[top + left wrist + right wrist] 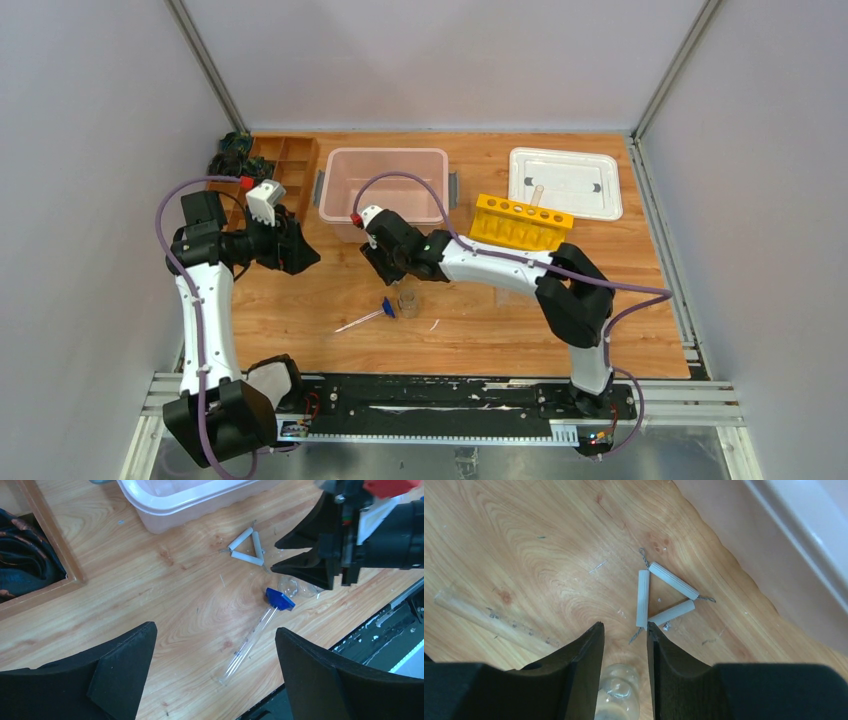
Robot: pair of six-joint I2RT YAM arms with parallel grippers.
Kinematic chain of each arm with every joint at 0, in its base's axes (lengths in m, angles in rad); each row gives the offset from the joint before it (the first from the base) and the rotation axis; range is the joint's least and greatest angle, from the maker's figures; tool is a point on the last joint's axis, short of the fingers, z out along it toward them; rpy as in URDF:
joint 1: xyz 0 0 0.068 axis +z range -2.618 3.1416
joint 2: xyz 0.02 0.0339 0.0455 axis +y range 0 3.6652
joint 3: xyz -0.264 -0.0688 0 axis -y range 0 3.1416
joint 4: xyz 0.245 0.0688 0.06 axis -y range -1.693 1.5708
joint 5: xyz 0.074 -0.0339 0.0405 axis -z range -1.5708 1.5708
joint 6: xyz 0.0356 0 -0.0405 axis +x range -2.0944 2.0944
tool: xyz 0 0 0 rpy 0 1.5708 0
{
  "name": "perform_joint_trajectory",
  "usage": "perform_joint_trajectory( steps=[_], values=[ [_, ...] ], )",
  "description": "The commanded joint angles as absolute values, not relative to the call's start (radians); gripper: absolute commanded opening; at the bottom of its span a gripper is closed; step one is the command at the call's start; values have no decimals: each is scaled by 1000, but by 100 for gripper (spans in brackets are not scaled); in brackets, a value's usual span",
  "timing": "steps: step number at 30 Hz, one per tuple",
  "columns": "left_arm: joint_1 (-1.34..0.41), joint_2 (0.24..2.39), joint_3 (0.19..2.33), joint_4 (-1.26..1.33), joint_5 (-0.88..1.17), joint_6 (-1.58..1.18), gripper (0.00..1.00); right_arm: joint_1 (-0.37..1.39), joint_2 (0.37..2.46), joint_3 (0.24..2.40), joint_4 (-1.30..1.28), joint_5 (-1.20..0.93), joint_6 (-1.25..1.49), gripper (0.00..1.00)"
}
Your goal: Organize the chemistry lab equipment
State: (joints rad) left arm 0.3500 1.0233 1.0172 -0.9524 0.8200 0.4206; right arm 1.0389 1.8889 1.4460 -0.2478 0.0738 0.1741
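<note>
Glass beaker (616, 687) sits outside your right pincer (625, 626) jaws, narrow, gripping nothing.
Triangle (673, 580) lies just past its tips; left pincer (215, 628), wide, is farther.

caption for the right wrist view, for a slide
Right gripper, jaws apart, clear of a tiny beaker, with the pale triangle just ahead on the wooden table

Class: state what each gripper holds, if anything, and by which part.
Left gripper: nothing. Right gripper: nothing.
</note>
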Motion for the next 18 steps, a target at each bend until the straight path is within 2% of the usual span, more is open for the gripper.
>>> perform_joint_trajectory(
  steps=[1,18],
  values=[
    [345,1038,1052,-963,810,411,94,1056,1955,1492,-221,83,145,40],
    [344,1056,1066,-963,806,423,94,1060,2111,1482,-140,181,71,35]
  ],
)
